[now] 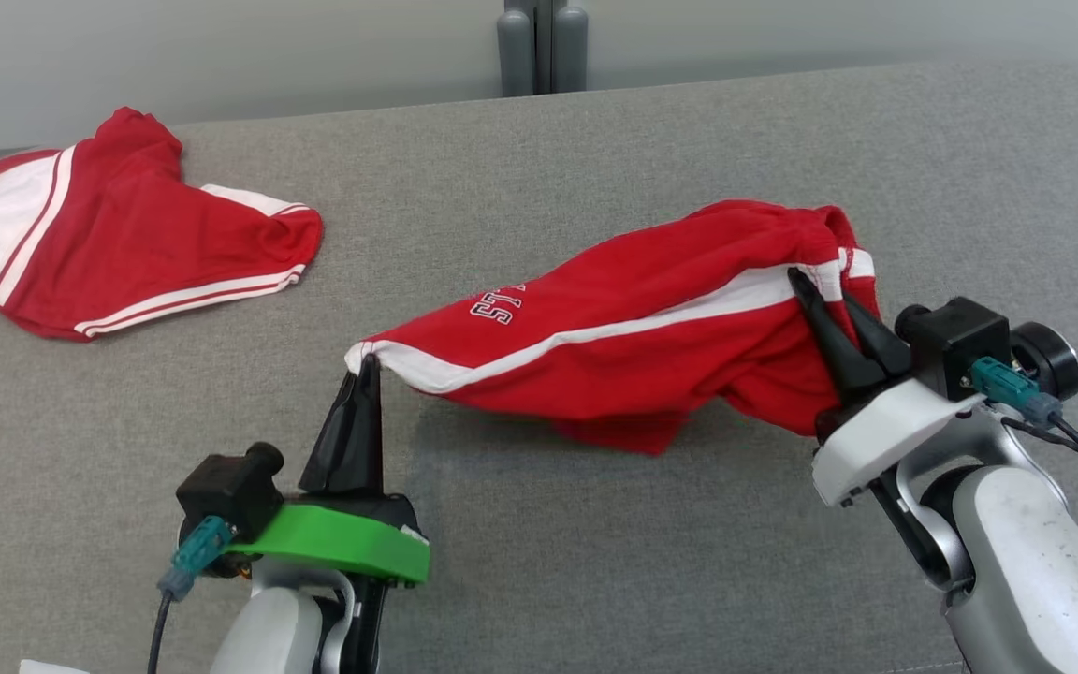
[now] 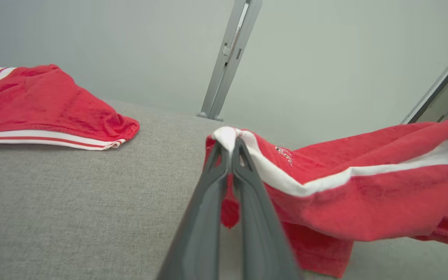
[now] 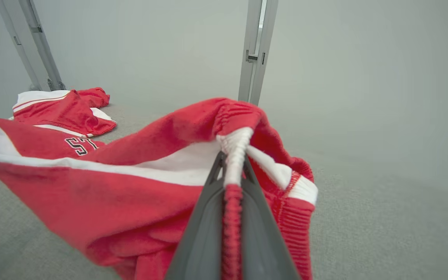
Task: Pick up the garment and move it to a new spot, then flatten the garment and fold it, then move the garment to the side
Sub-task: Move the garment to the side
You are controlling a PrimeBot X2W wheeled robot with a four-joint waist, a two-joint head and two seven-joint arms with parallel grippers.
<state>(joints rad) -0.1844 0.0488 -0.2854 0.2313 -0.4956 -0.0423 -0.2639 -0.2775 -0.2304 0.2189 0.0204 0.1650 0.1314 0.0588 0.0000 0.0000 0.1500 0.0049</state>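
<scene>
Now the garment (image 1: pixel 651 328) hangs stretched between both hands, low over the grey desk (image 1: pixel 595 562), its middle sagging towards it. The left hand (image 1: pixel 368 367) is pressed together on a white-trimmed corner, and the right hand (image 1: pixel 818 285) pinches the gathered edge. To move it well, I judge both arms should lift together, hold the span taut, and land well apart from the other red cloth (image 1: pixel 127 243).
</scene>
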